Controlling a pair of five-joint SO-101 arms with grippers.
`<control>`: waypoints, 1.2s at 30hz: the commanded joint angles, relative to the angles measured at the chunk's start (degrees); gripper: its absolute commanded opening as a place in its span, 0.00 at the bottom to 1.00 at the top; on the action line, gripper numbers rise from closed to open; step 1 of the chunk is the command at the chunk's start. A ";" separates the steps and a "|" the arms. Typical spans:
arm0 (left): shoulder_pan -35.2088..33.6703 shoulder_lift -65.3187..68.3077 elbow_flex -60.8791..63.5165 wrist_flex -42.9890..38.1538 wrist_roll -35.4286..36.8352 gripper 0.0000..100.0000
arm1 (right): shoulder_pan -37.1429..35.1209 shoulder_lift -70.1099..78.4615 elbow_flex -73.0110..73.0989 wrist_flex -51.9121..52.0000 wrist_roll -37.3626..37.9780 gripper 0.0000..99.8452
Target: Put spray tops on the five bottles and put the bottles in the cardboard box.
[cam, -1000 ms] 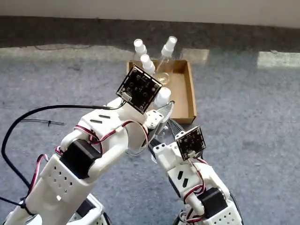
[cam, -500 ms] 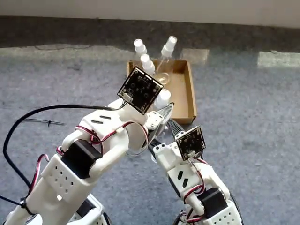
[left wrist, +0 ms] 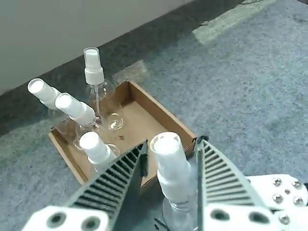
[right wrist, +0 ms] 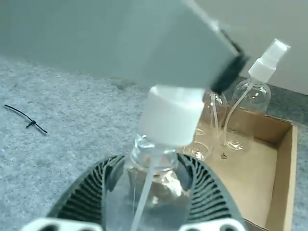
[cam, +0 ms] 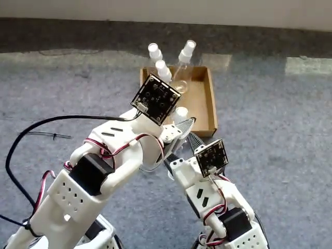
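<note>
High view: seeing three topped bottles (cam: 162, 69) standing in the cardboard box (cam: 211, 104), at twelve o'clock from the fifth bottle (cam: 181, 112) between both arms.

Left wrist view: counting four topped bottles in the box; showing the left gripper (left wrist: 172, 142) spread loosely around the fifth bottle's spray top (left wrist: 168, 159), with gaps on both sides.

Right wrist view: showing the right gripper (right wrist: 154, 166) clamping the fifth bottle's clear body, with the spray top tilted and apparently not yet seated. Judging four done, and only seating this one's top and boxing it remaining.

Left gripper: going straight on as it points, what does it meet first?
Likely the spray top on the bottle, which sits between the left gripper's open fingers; beyond that the cardboard box, though depth is unclear.
</note>
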 commanded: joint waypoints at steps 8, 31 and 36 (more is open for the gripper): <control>-7.16 -2.24 -12.09 -0.09 -0.44 0.16 | 0.84 -0.57 -2.68 -1.27 0.00 0.00; -4.62 -5.14 0.84 2.02 -4.75 0.16 | 0.92 -0.57 -2.68 -1.27 -0.09 0.00; -4.70 -8.57 5.05 2.02 -4.92 0.16 | 2.68 -0.48 -2.77 -1.36 -0.09 0.00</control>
